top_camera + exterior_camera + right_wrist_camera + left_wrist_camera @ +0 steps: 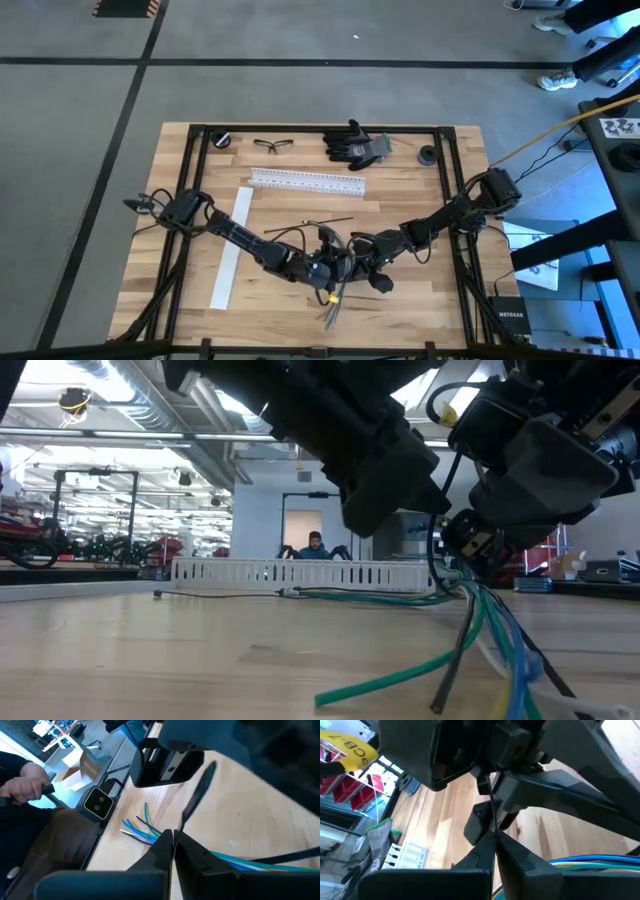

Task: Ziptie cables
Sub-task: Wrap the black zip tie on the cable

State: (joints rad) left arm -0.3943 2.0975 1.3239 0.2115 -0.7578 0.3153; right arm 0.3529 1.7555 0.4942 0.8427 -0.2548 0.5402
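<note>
A bundle of green, blue, white and black cables (480,640) is raised at one end between my two grippers. Its loose ends (331,305) rest on the wood near the table's front edge. A thin black zip tie (197,795) runs between the grippers. My left gripper (325,268) and my right gripper (352,262) are close together, a gap between their fingertips, at the table's middle, both shut on the tie. Where the tie goes round the bundle is hidden by the grippers. My left gripper pinches a thin stretch of the black zip tie (494,827) between its two fingertips. The tie runs straight on from there toward the right gripper's body. My right gripper pinches the zip tie's flat strip (181,825) between its fingertips. The strip stands free beyond them and slants toward the left gripper.
A white slotted rail (307,181) lies behind the grippers and a long white strip (232,248) to their left. A thin dark wire (322,221) lies between the rail and the grippers. Glasses (272,145) and gloves (352,145) sit at the far edge. A person's hand (22,787) shows beyond the table.
</note>
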